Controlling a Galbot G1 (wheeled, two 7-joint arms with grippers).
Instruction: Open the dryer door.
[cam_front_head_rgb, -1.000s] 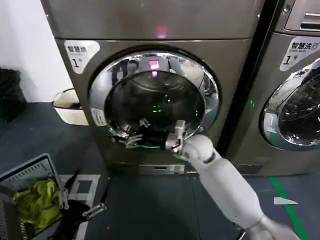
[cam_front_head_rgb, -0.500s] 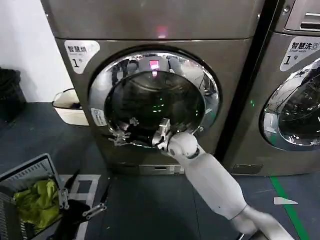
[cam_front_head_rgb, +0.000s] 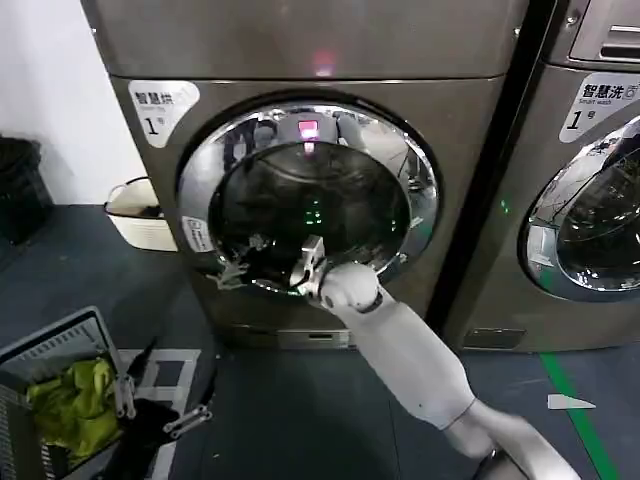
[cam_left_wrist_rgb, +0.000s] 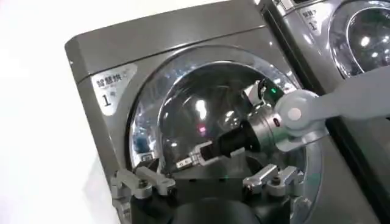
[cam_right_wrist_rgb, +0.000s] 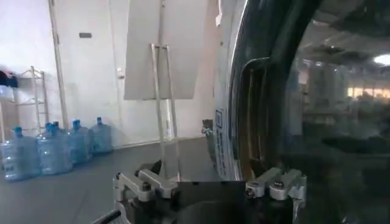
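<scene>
I've reached my right pincer (cam_front_head_rgb: 232, 272) across the closed dryer door (cam_front_head_rgb: 310, 200) to its lower-left rim, fingers spread, because the handle recess sits there. My left pincer (cam_front_head_rgb: 165, 420) hangs low by the floor, also spread, out of the way.

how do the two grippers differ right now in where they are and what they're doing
The right gripper is raised against the lower left rim of the dryer door; the left gripper hangs low by the floor, away from it. The right arm is stretched out; the left sits parked beside the basket. Both have open fingers.
</scene>
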